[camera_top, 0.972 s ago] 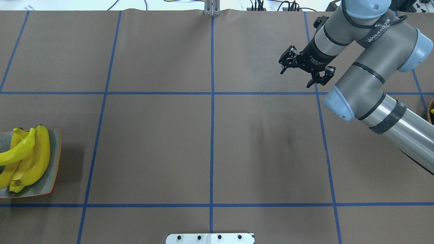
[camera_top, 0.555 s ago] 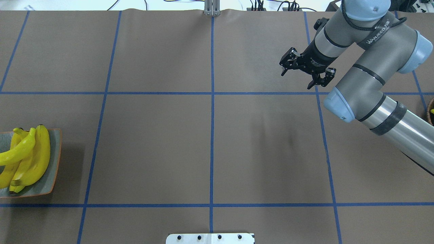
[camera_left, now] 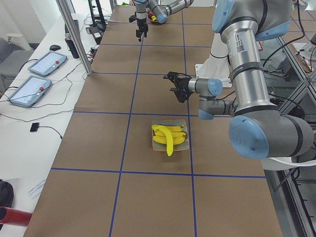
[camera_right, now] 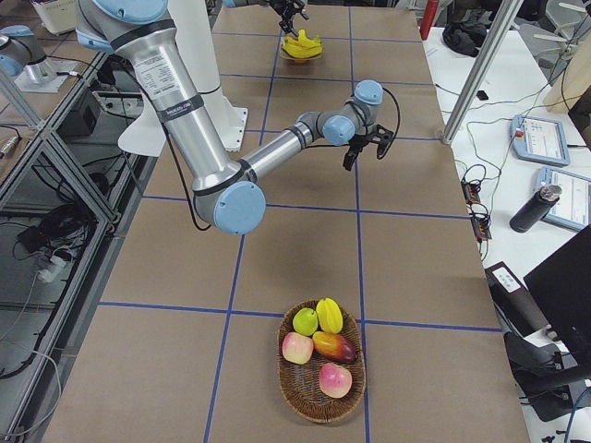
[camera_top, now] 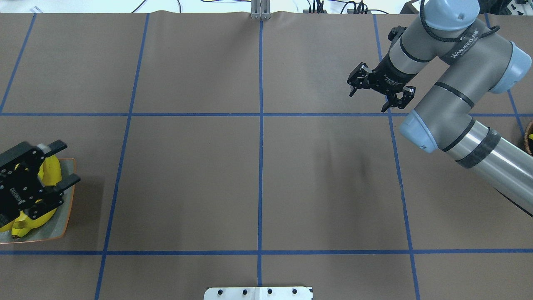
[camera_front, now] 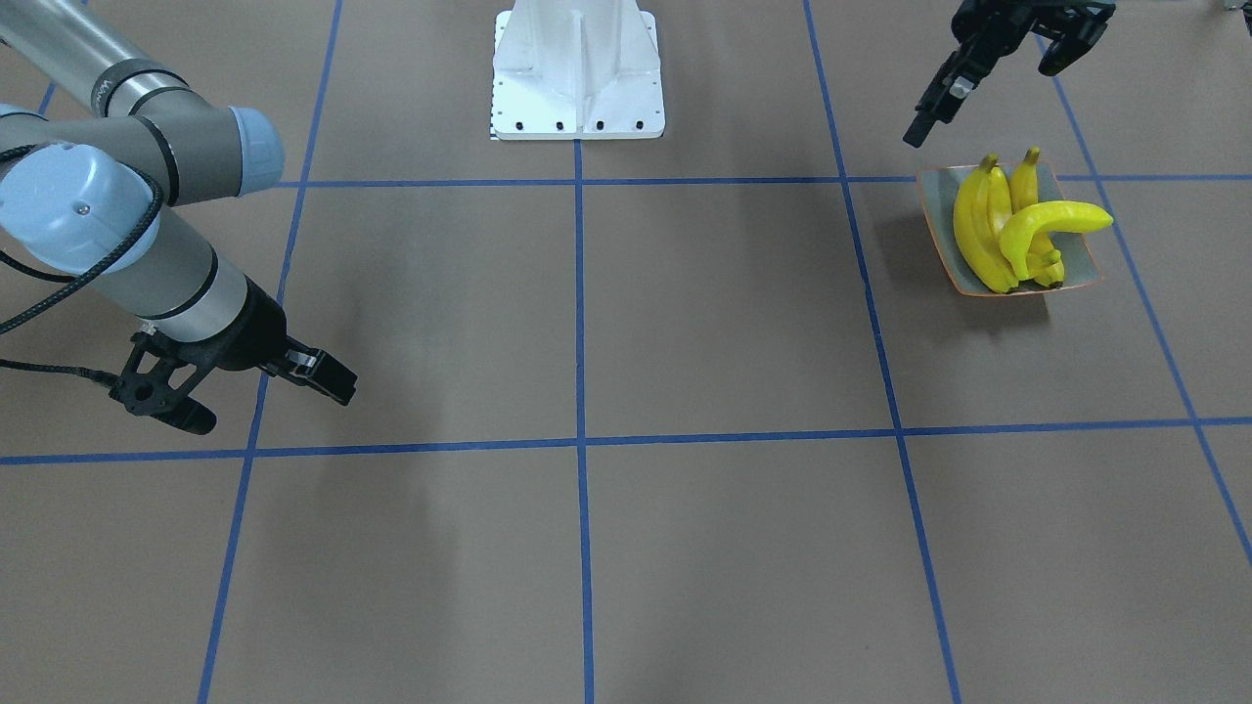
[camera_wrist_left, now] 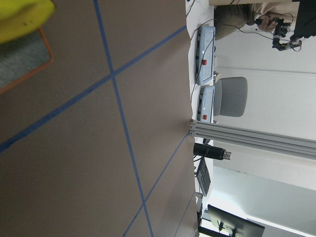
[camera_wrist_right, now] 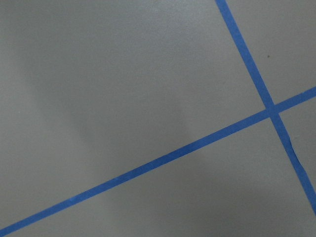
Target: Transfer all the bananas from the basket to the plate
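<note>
**Four bananas (camera_front: 983, 240) fill the plate (camera_front: 936, 210) while both arms hang empty**

Four yellow bananas lie heaped on the small grey-green plate at the robot's left end of the bench (camera_top: 258, 179). Three have their long axes running away from the robot, and the paler banana (camera_front: 1054, 219) is laid crosswise on top. The left end effector (camera_top: 68, 162) hovers over the pile with its jaws spread wide and nothing between them. That puts the left arm far nearer to the plate.

Across the bare middle of the bench, the right end effector (camera_top: 368, 101) is also parted and empty, pointing down at the brown paper near a blue tape crossing. The basket (camera_right: 319, 413) sits at the robot's far right, well apart from that end effector and on the robot's side of it. It holds mixed round fruit (camera_right: 334, 378), and one yellow piece among them cannot be told for a banana.

Judged from this, the transfer looks complete or nearly so. Any further pick would fall to the right arm, reaching back toward the basket.
</note>
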{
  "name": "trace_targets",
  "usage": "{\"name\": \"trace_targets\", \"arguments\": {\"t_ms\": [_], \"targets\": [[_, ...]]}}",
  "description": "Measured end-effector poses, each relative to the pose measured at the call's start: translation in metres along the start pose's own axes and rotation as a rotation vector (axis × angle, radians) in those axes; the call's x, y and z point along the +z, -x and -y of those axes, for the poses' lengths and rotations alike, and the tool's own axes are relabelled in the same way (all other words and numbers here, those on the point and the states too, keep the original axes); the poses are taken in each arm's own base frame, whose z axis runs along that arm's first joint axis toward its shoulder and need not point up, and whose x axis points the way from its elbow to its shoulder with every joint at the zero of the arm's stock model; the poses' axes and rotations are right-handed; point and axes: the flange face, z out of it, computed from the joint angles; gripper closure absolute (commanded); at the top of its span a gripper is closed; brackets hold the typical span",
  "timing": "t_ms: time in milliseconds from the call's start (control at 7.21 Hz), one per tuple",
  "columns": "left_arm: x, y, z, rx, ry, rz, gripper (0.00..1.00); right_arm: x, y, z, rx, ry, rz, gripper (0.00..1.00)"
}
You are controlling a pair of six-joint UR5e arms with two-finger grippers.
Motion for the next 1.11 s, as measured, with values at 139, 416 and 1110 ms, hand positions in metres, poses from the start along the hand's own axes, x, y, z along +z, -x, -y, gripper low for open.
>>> {"name": "trace_targets", "arguments": {"t_ms": [139, 416, 1110], "targets": [[0.020, -0.020, -0.009, 0.020, -0.024, 0.016, 0.01, 0.001, -0.001, 0.000, -0.002, 0.000, -0.002, 0.00], [0.076, -0.080, -0.017, 0.062, -0.085, 0.075, 0.01, 0.001, -0.003, 0.001, -0.006, 0.000, -0.003, 0.00], [0.202, -0.243, 0.004, 0.229, -0.244, 0.083, 0.01, 0.000, -0.012, 0.015, -0.041, -0.084, -0.029, 0.00]]}}
